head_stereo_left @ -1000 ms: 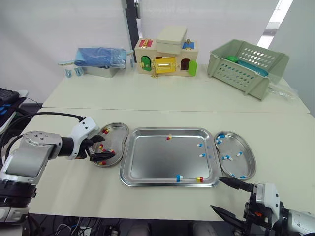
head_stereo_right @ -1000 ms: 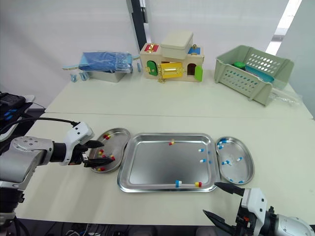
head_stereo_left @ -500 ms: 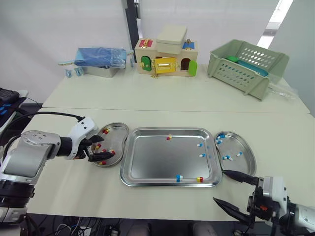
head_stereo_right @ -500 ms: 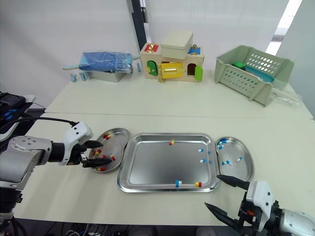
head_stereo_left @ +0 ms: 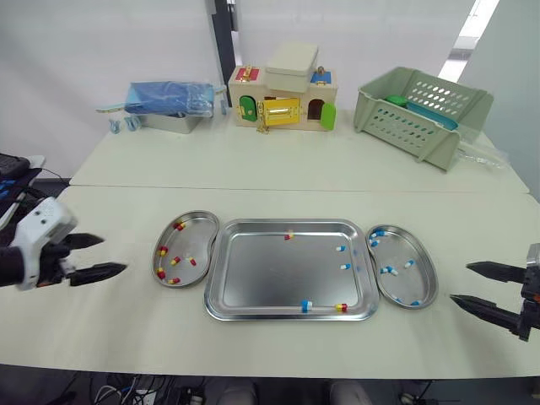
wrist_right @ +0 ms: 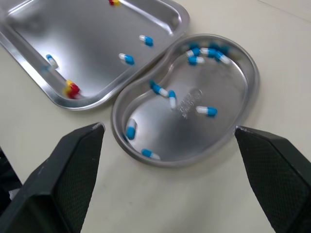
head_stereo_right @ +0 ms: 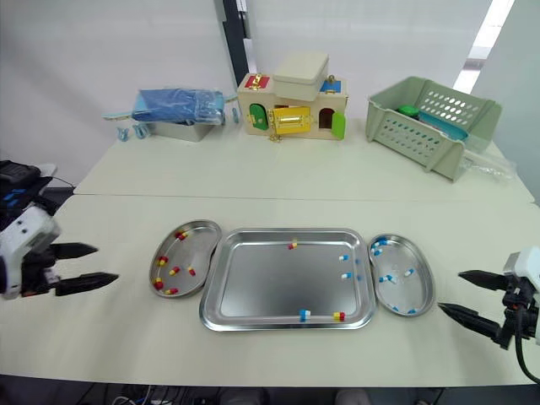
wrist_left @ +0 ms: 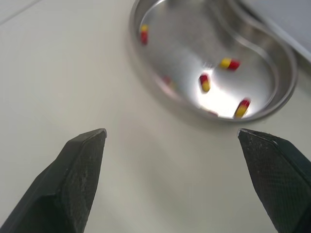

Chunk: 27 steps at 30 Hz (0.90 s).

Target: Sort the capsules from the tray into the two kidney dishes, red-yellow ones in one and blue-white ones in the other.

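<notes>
shiny rectangular steel tray (head_stereo_left: 270,270) mid-table, two red-yellow capsules (head_stereo_left: 342,307) and three blue-white capsules (head_stereo_left: 346,267) lying in it, left steel kidney dish (head_stereo_left: 201,232) has the red-yellow ones, right steel kidney dish (head_stereo_left: 405,245) the blue-white, left gripper (head_stereo_left: 114,255) wide open and empty, well left of its dish, right gripper (head_stereo_left: 461,283) also wide open, just past the right dish

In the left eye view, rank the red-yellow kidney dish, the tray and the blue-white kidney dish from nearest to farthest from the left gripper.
1. red-yellow kidney dish, beside the left gripper
2. tray, centre
3. blue-white kidney dish, far right
</notes>
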Motion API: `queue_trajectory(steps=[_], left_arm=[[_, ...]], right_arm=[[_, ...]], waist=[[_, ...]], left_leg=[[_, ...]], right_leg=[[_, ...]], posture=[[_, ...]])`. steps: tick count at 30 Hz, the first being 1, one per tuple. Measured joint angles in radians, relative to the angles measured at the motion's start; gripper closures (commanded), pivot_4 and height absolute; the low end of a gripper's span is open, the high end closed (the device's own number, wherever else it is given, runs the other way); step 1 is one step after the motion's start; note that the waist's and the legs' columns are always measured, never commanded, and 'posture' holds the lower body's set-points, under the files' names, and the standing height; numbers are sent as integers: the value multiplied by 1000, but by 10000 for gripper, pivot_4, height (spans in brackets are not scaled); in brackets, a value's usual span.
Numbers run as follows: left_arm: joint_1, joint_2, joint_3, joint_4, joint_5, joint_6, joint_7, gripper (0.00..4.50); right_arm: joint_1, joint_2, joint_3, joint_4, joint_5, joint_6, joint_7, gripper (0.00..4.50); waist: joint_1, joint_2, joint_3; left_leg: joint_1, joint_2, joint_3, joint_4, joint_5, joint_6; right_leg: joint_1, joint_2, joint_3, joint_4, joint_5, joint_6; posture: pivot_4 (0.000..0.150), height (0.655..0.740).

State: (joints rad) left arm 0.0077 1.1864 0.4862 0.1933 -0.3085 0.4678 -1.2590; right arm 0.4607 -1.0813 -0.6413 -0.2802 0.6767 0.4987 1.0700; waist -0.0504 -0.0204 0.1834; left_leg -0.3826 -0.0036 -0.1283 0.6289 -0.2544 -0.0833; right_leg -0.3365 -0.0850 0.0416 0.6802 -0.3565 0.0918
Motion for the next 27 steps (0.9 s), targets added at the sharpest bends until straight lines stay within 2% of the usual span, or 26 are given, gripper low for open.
queue_trajectory(steps=[5,10,27], left_arm=[[96,8,76,85,44,-100,4,211],[135,7,97,105,52,-139,9,211],[154,-4,100,149,42,-194,4,211]], right_arm=[[-78,-21,55,164,-117,-63,64,0],[-152,-22,82,245,-172,-95,105,0],[-206,-6,92,265,-222,-107,157,0]], waist=[[-3,0,0],[-4,1,0],[-6,1,0]], left_leg=[[0,0,1,0,0,0],[0,0,1,0,0,0],[0,0,1,0,0,0]], right_leg=[[0,0,0,0,0,0],[0,0,0,0,0,0],[0,0,1,0,0,0]], posture=[[1500,7400],[1500,7400],[1500,7400]])
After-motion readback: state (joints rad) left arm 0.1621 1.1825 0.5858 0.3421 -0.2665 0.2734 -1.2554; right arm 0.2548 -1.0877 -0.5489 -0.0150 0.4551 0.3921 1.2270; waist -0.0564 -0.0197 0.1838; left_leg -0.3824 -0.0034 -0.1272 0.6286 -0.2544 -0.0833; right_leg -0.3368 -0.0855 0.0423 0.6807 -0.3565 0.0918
